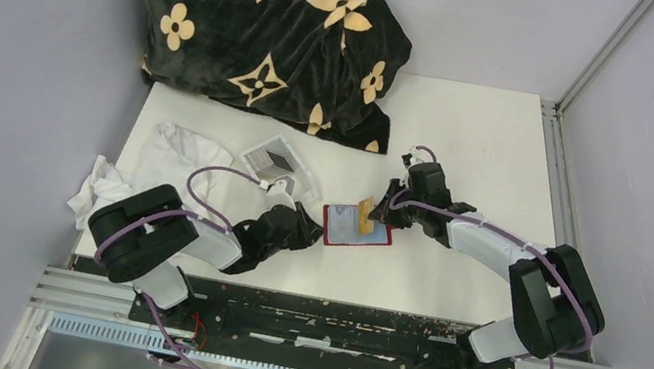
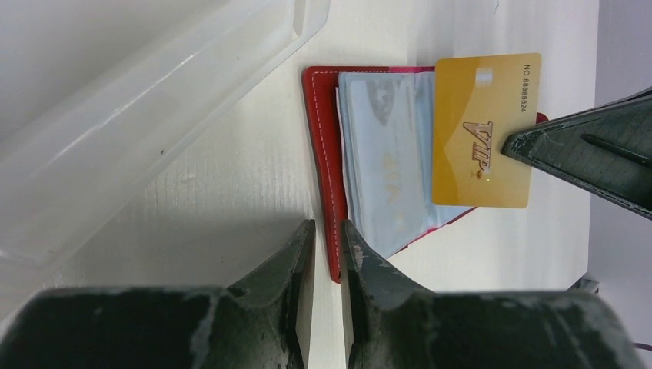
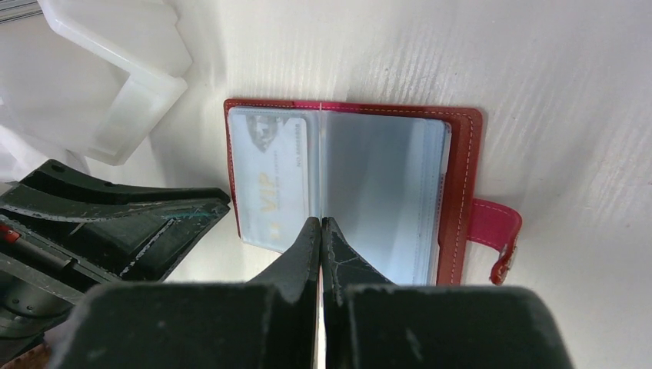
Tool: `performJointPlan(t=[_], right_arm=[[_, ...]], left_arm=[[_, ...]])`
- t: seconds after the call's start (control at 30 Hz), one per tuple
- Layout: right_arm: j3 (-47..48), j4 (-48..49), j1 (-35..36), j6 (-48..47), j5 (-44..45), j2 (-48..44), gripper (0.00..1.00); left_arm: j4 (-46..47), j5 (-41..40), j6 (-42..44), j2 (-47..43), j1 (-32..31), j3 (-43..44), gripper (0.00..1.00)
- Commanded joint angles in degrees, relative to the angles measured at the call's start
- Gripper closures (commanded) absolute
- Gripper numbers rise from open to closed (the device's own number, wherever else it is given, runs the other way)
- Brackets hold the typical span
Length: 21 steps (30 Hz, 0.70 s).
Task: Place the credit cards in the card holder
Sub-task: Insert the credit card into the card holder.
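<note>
The red card holder (image 1: pixel 376 240) lies open on the table, its clear sleeves up. A light blue card (image 3: pixel 269 177) sits in its left sleeve. The snap tab (image 3: pixel 496 231) sticks out on the right. My right gripper (image 1: pixel 386 210) is shut on a yellow-orange credit card (image 2: pixel 480 131) and holds it on edge just above the open sleeves. In the right wrist view that card is only a thin line between my fingertips (image 3: pixel 321 221). My left gripper (image 2: pixel 327 227) is almost shut, its tips resting at the near corner of the holder's red edge (image 2: pixel 319 138). A grey card (image 1: pixel 275 159) lies in the clear box.
The clear plastic box (image 1: pixel 289 176) stands just left of the holder, close to the left gripper (image 1: pixel 314 226), and shows in the left wrist view (image 2: pixel 138 115). A white cloth (image 1: pixel 154 164) lies at the left. A black flowered blanket (image 1: pixel 268 32) covers the back.
</note>
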Motion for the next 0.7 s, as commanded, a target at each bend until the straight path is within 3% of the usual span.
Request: performJointPlan(t=[0.0, 0.67], right_arm=[[0.03, 3.94, -0.66, 1.17, -3.37, 0.70, 0.99], [-2.36, 6.80, -2.85, 3.35, -7.81, 3.52, 0.99]], left_arm=[[0.25, -1.15, 2.90, 0.74, -0.16, 1.77, 0.76], [-0.14, -0.43, 3.20, 2.83, -0.16, 3.11, 0.78]])
